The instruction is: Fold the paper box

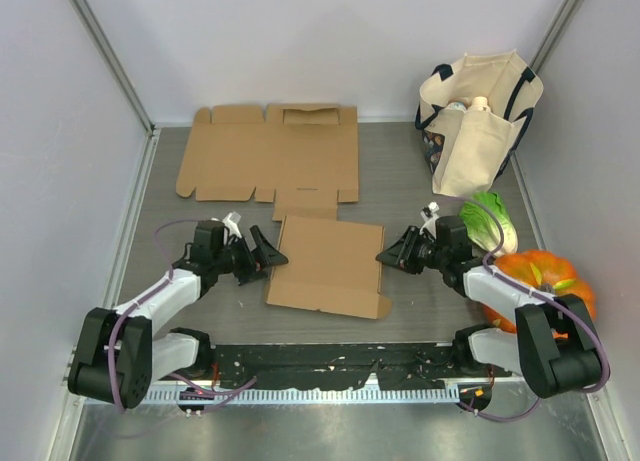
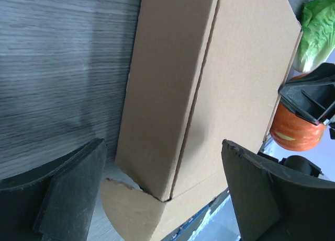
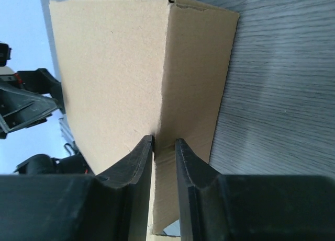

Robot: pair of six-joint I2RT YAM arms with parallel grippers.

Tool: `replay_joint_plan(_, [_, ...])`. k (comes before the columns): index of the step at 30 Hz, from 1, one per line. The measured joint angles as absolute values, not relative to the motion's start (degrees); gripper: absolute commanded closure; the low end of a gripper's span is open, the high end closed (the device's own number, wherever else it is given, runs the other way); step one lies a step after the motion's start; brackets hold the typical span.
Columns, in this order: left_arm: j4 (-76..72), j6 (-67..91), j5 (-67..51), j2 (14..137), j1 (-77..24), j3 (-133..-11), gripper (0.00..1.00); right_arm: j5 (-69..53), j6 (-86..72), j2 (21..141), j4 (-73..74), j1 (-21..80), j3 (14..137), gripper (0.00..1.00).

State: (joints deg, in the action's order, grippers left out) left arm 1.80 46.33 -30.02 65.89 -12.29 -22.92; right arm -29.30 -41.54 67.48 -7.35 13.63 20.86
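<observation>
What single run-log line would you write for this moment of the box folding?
task: fold paper box | left hand: open, at its left edge | right hand: shut on its right edge | fold: unfinished

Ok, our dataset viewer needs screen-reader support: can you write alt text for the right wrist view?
The right gripper, fingers nearly together, straddles the raised creased edge of a tan cardboard box lying partly folded on a grey wood-grain table; the cardboard fills most of the view.

Grey wood-grain table (image 1: 420,181) boxed in by plain pale walls (image 1: 330,41).
Slim metal posts (image 1: 108,53) mark the back corners. A brushed steel strip (image 1: 330,436) runs along the near edge. The light is soft and even.
</observation>
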Motion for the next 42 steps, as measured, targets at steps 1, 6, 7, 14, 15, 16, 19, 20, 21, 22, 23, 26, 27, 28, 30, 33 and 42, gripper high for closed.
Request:
replay_joint_plan(1, [1.43, 46.50, -30.55, 66.02, -12.29, -22.68, 0.06, -31.03, -41.82, 68.27, -8.38, 12.64, 20.58, 0.77])
replay_joint_plan(6, [-1.67, 47.09, -31.77, 67.48, -12.32, -22.68, 0.06, -38.37, -42.96, 71.42, -14.46, 8.29, 18.26, 0.77])
replay_joint_plan(7, [-2.33, 47.37, -31.94, 68.05, -12.38, -22.68, 0.06, -39.35, -43.11, 71.72, -15.20, 7.55, 17.93, 0.77])
replay_joint_plan(14, [-4.69, 47.81, -32.36, 70.76, -13.30, -23.53, 0.01, -43.22, -43.77, 71.96, -16.69, 3.97, 16.38, 0.78])
replay_joint_plan(15, [-4.95, 47.81, -32.47, 70.78, -13.37, -23.66, 0.00, -43.27, -43.75, 71.85, -16.67, 3.84, 16.29, 0.78])
replay_joint_plan(16, [-5.41, 47.86, -32.62, 70.85, -13.39, -23.83, 0.00, -43.42, -43.75, 71.83, -16.64, 3.64, 16.25, 0.78])
replay_joint_plan(19, [-7.53, 48.31, -33.58, 72.25, -13.39, -24.56, 0.00, -44.31, -43.75, 72.16, -16.69, 2.92, 16.16, 0.78])
replay_joint_plan(20, [-8.36, 48.86, -34.26, 73.30, -13.47, -24.91, 0.00, -44.75, -43.79, 72.42, -16.86, 2.70, 16.14, 0.78])
replay_joint_plan(21, [-8.95, 49.23, -34.76, 74.15, -13.54, -25.12, 0.01, -45.21, -43.88, 72.77, -17.17, 2.48, 16.12, 0.78])
replay_joint_plan(22, [-10.00, 49.63, -35.40, 75.26, -13.85, -25.32, 0.01, -45.60, -43.94, 73.12, -17.50, 2.33, 16.08, 0.78])
replay_joint_plan(23, [-11.03, 50.33, -35.97, 76.44, -14.22, -25.52, 0.05, -45.91, -43.99, 73.34, -17.80, 2.17, 16.05, 0.77])
replay_joint_plan(26, [-14.59, 52.69, -37.76, 79.66, -16.64, -25.93, 0.20, -46.48, -43.97, 73.65, -18.50, 2.00, 15.88, 0.73])
replay_joint_plan(27, [-15.75, 53.60, -38.22, 80.27, -17.58, -25.93, 0.25, -46.50, -43.97, 73.65, -18.68, 1.98, 15.79, 0.71])
replay_joint_plan(28, [-16.60, 54.26, -38.57, 80.58, -18.17, -25.93, 0.33, -46.57, -43.94, 73.58, -18.68, 1.85, 15.79, 0.69])
replay_joint_plan(30, [-17.96, 55.94, -39.05, 80.71, -18.48, -25.93, 0.39, -46.19, -43.94, 72.77, -17.98, 1.58, 15.73, 0.58])
replay_joint_plan(33, [-18.87, 59.44, -39.29, 79.75, -18.57, -25.93, 0.47, -43.57, -43.57, 69.38, -13.28, 2.04, 15.97, 0.40])
replay_joint_plan(42, [-4.75, 67.05, -36.73, 62.57, -18.85, -26.30, 0.49, -15.07, -32.23, 52.03, 21.71, 20.91, 43.59, 0.19])
